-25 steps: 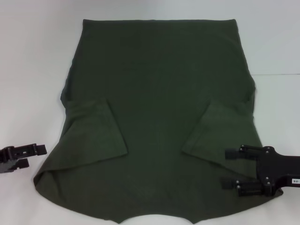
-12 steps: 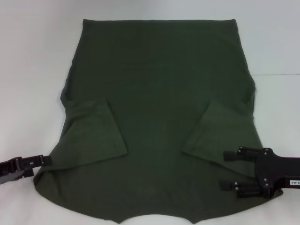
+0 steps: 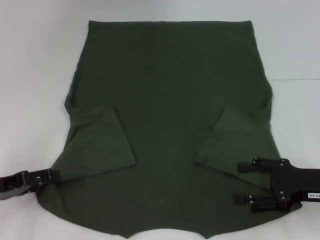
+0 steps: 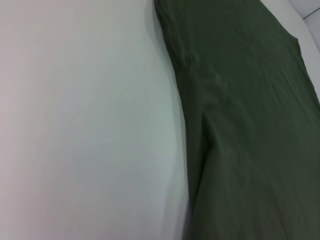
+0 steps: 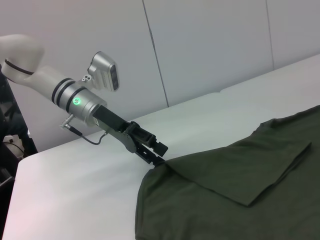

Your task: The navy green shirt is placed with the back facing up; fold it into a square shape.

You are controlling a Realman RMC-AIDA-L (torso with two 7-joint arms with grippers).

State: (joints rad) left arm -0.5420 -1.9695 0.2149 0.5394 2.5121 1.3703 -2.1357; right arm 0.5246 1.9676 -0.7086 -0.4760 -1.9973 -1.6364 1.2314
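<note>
Your large dark olive-green cotton short-sleeved shirt [image 3: 167,130] lies flat and back-up across the middle of the white tabletop [image 3: 35,75], its collar end nearest you and its hem far away; both sleeves are already folded inward onto the back, which I judge is why the outline now reads as a long panel ready for its next fold.

Your left hand [image 3: 50,176] sits low at the shirt's left shoulder corner, its fingertips right at the cloth edge; the right wrist view shows the left hand [image 5: 155,154] meeting that corner where the fabric lifts slightly, so it seems placed to pinch the edge; its fingers are still open and have not closed on the cloth. Your right hand [image 3: 244,182] hovers over the right shoulder area with its two fingers spread wide and pointing inward across the fabric, holding nothing; I take this as the matching station for a two-handed lift.

Around the shirt you have only bare tabletop, with a pale wall [image 5: 210,45] behind it; nothing stands in the way; the likely trouble is the folded sleeves slipping open if the corners rise unevenly.
</note>
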